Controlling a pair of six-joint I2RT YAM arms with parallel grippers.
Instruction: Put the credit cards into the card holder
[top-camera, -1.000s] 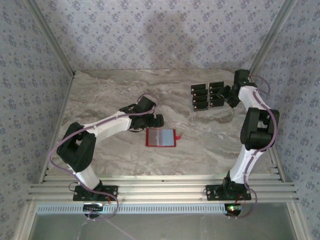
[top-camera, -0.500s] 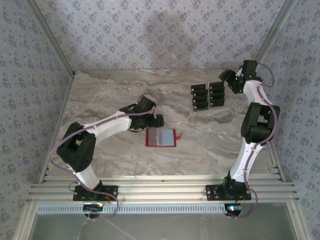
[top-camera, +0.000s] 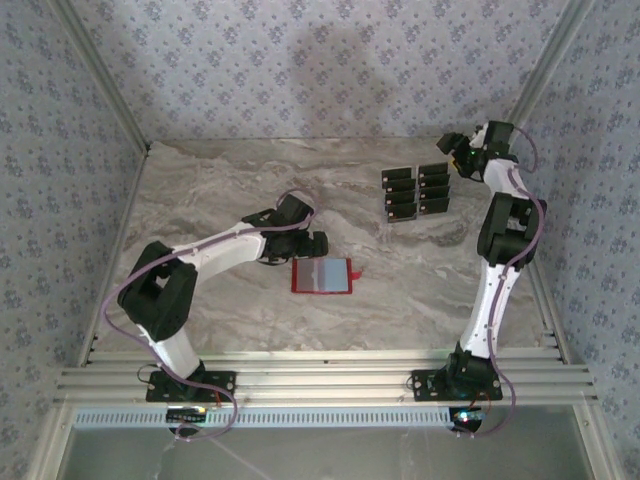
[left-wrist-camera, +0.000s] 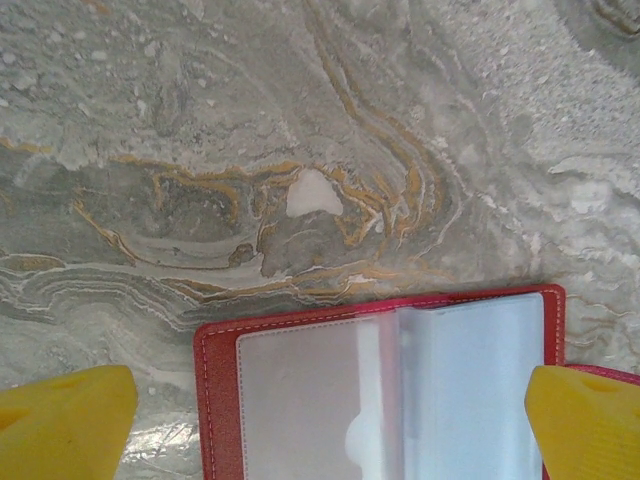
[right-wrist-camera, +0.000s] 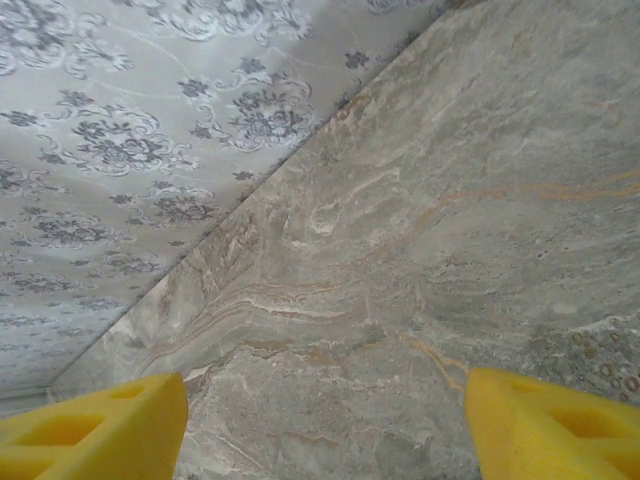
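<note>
Nearest me, the small red folding wallet (top-camera: 322, 275) lies open on the grey marbled bench (top-camera: 200, 190), pockets up. My left pincer (left-wrist-camera: 325, 425) hangs over the wallet's far edge, fingers wide apart, gripping nothing. Beyond the wallet, to its right, the small flat black cards (top-camera: 415, 192) lie in two columns. Farthest from the wallet, my right pincer (top-camera: 455, 150) has its fingers apart, empty.

Yellow fingers (right-wrist-camera: 95, 425) apart, marble tabletop (right-wrist-camera: 450, 250) below — patterned wall (right-wrist-camera: 120, 120) apparently close behind
</note>
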